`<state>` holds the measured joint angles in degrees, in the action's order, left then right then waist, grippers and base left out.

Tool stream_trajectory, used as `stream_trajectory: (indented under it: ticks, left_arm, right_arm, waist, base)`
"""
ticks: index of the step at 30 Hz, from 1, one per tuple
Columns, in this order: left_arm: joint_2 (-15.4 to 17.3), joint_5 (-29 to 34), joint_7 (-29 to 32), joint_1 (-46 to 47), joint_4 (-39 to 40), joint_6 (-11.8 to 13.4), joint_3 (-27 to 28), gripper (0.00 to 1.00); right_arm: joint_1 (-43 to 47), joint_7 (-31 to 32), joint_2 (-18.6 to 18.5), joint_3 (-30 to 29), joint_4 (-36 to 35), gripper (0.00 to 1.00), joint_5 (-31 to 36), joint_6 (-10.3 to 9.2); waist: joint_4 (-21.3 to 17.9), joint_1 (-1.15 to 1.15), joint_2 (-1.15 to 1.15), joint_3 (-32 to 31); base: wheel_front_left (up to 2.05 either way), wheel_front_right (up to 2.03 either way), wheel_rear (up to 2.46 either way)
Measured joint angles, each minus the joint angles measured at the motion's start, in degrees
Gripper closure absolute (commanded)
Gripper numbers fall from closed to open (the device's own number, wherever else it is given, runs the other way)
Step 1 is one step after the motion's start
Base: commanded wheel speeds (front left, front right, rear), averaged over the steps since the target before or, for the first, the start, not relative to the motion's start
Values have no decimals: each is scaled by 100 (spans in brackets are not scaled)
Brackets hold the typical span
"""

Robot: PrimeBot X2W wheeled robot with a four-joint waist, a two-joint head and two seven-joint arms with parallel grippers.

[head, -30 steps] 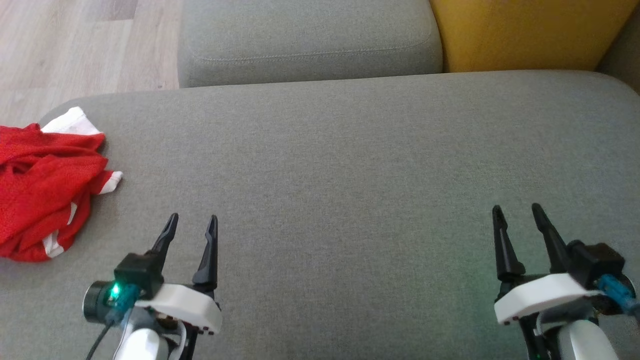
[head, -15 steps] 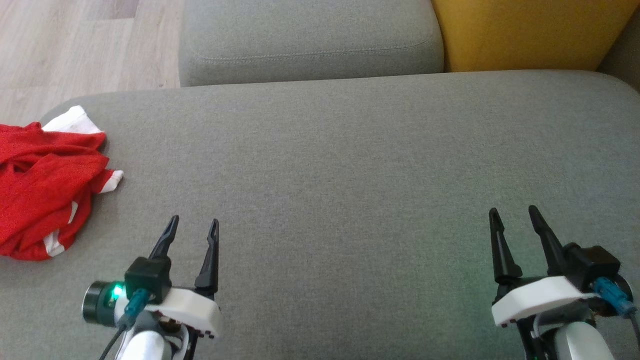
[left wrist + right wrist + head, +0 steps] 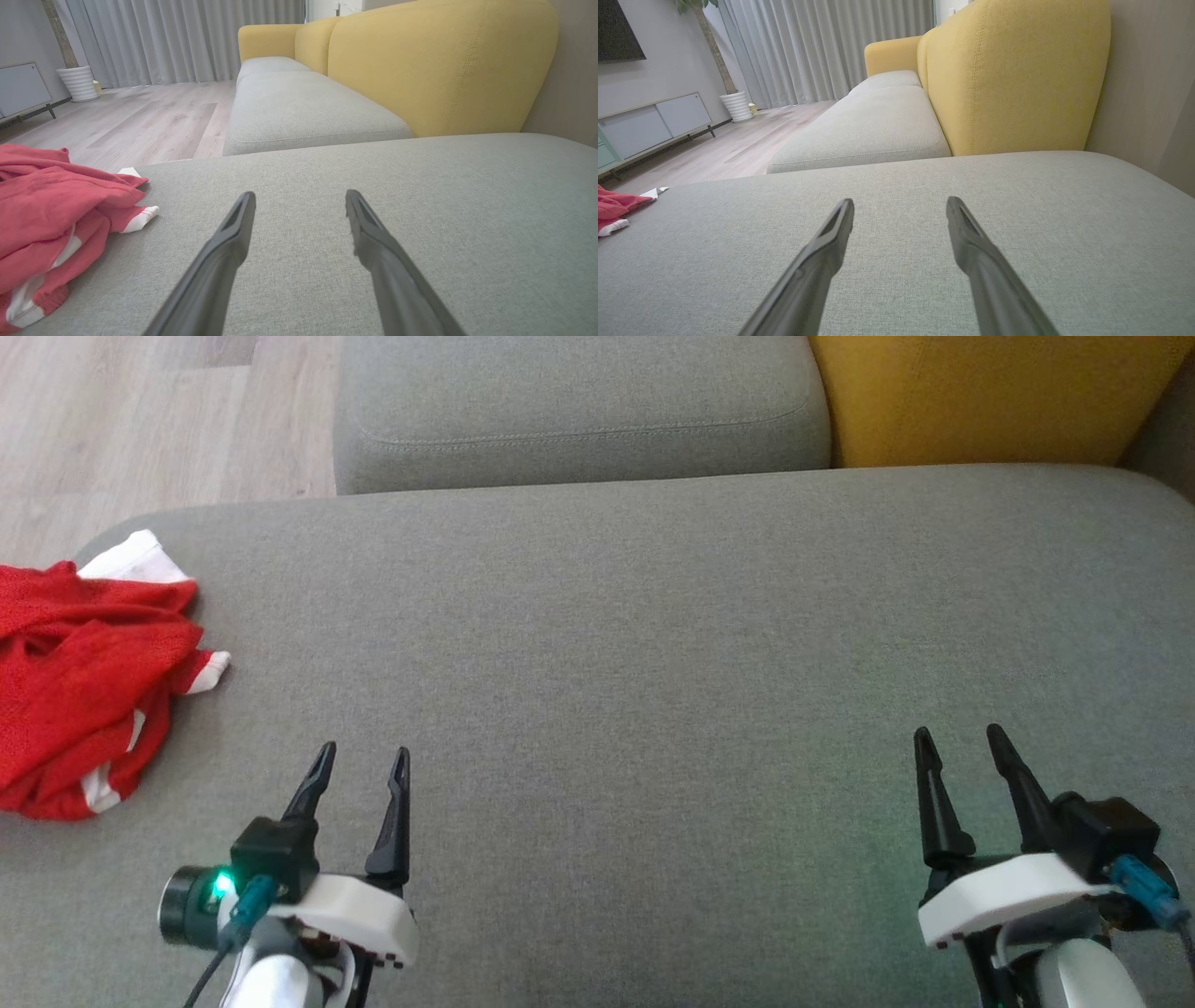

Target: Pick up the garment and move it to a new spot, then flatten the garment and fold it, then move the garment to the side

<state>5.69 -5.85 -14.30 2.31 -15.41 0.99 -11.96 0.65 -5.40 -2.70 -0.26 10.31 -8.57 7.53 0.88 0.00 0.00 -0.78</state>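
— Step in hand?

— Seemingly the very first: the pick-up, not yet begun. Look to the left end of the grey seat cushion (image 3: pixel 653 663) for the garment (image 3: pixel 84 681): crumpled there in a red heap by the rounded corner, cut off by the head view's left edge.

— And the fingers?

— Spread wide and empty on both the left gripper (image 3: pixel 365 749) and the right gripper (image 3: pixel 959 731). Poised low over the cushion, the left near the heap's right side but apart from it, the right well apart at the other end.

— Next move?

— Probably a reach leftward with the left gripper, down onto a raised fold, then a pinch, a lift and a carry toward the cushion's open middle. Better to pinch a thick ridge than a flat patch; likely to slip otherwise, judging by the loose cloth.

— Pointing which way?

— Hard to call for such a bunched heap. Roughly far-to-near along its length in the head view, leaning a little. Note a white-trimmed cuff (image 3: pixel 210 672) poking rightward toward the cushion's middle, and a white panel (image 3: pixel 135 560) at the far end. Cannot tell collar from hem.
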Motion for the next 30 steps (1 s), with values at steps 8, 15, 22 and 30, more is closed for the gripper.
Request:
stream_trajectory:
  ticks: [8, 15, 22, 30]
  left_arm:
    - [-29, -3, 0, 8, -5, -2, 44, 0]
    - [-36, -34, 0, 42, 18, 8, 176, 0]
    - [-25, -35, 0, 78, 46, 59, 358, 0]
    - [-27, -98, 0, 77, 55, 59, 539, 0]
  right_arm:
    - [0, -14, 1, -35, -29, 0, 1, 0]
    - [2, 13, 2, 4, -255, 0, 1, 0]
    - [3, 96, 5, 157, -402, 0, -2, 0]
    - [1, 137, 7, 187, -400, 0, 20, 0]
  waist:
    - [136, 0, 0, 31]
    - [567, 0, 0, 55]
    - [1199, 0, 0, 61]
    - [1784, 0, 0, 69]
  base:
    - [0, 0, 0]
    - [0, 0, 0]
    - [0, 0, 0]
    - [0, 0, 0]
